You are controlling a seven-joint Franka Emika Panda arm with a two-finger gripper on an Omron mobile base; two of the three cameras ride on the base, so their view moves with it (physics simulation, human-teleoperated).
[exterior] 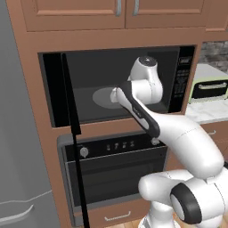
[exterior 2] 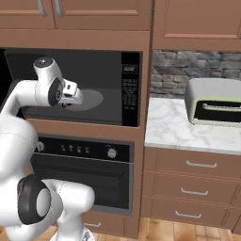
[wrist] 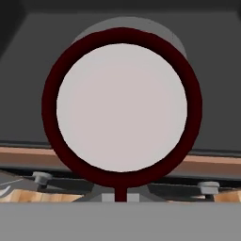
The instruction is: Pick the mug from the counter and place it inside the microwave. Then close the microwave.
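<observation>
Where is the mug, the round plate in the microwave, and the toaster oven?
mug (wrist: 122, 108), hand view, pale inside.
turntable (exterior 2: 92, 100), right base view, bare right part.
toaster oven (exterior 2: 212, 92), right base view, top.

Home kitchen, built-in microwave (exterior: 116, 84) over wall oven (exterior: 116, 171), marble counter (exterior 2: 174, 127), toaster oven (exterior 2: 212, 107)

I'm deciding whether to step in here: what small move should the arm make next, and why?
Probably ease the mug forward and down onto the turntable. The hand view looks straight into its pale inside, with the gripper shut on its handle, and the base views put the hand at the open microwave, the turntable lying beyond it.
</observation>
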